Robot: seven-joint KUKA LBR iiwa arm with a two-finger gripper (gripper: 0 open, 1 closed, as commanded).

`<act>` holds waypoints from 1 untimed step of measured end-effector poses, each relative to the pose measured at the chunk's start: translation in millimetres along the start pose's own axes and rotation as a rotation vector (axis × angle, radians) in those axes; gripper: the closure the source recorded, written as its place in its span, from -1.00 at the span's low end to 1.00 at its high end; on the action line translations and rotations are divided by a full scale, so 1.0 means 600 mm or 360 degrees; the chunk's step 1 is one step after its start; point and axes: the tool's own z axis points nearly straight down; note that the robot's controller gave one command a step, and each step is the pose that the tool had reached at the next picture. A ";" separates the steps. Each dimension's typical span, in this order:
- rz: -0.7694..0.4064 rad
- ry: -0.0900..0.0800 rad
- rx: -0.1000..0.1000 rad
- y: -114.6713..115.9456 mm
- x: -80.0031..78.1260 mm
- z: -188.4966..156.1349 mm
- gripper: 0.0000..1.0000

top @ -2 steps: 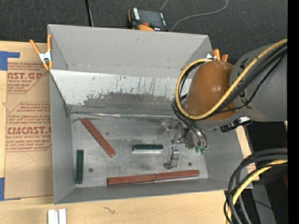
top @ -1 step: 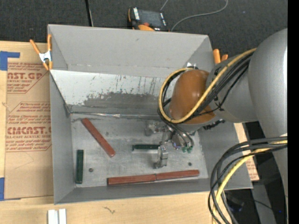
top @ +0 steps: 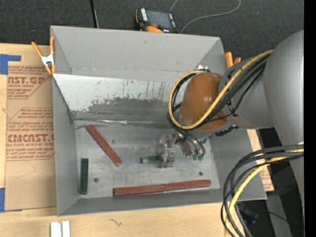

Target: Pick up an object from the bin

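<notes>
Grey metal bin (top: 138, 53), read from the near rim back.

- Near floor, 6 o'clock: long flat reddish-brown strip (top: 139, 190) lying along the near wall. A second reddish-brown strip (top: 187, 184) runs on from its right end towards 5 o'clock; the two meet end to end.
- 8 o'clock corner: short dark green bar (top: 84, 176), lying flat, alone, well apart from the rest.
- Floor centre, slightly towards 4 o'clock: hand (top: 167, 157) is down close to the bin floor. I cannot tell whether it is wide or narrow, as the metal parts merge from here.
- Just at the hand's 9 o'clock: small dark slim bar (top: 148, 160), lying flat, its right end at the hand. This is the thing nearest the hand. I cannot tell whether it is touched or gripped.
- 9 to 10 o'clock of the floor: reddish-brown stick (top: 103, 145), lying at a slant, apart from the hand.
- Above the hand, towards 2 o'clock: rounded orange wrist cover (top: 200, 100) with looped yellow-and-black cables (top: 173, 102), the arm coming in from 3 o'clock.
</notes>
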 end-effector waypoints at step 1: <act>-0.0519 -0.0015 0.0002 0.066 0.022 -0.282 1.00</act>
